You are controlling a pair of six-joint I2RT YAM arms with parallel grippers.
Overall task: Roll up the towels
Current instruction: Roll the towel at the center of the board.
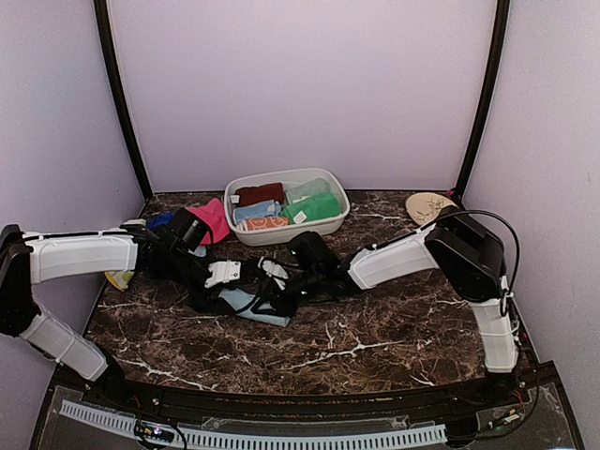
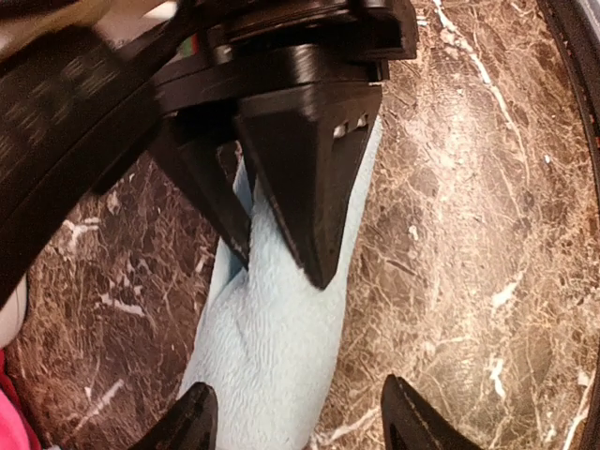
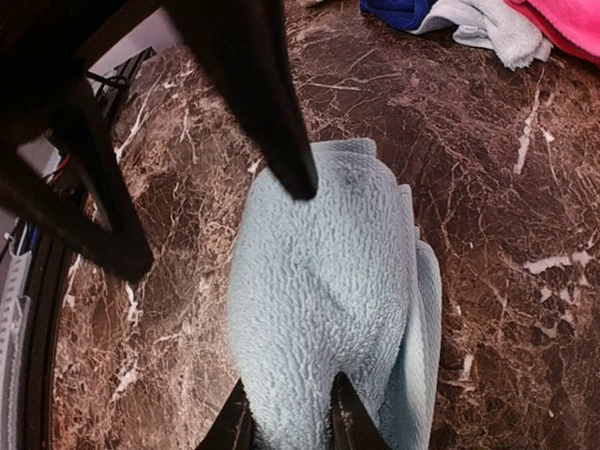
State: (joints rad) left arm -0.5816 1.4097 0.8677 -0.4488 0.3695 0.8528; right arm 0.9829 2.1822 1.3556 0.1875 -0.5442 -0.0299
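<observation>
The pale blue towel (image 1: 255,309) lies bunched at mid-frame on the tabletop (image 1: 394,328). Jaws of the right gripper (image 3: 291,386), nearly closed, pinch one end; those of the left gripper (image 2: 298,386) stand wide astride the other.

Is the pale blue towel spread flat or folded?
Folded: the towel lies doubled into a narrow bundle, with layered edges showing along one side.

Dark brown marble-pattern desk (image 1: 394,347) with white veins and soft glare patches; its near edge is curved and trimmed in black, with a white slotted strip (image 1: 281,437) running below. Plain pale lilac back wall (image 1: 300,84) and side walls (image 1: 47,122), unmarked, evenly lit, no hard shadows. Two thin black posts (image 1: 120,103) rise from the desk's rear corners, slanting outward toward the top in the overhead view.
</observation>
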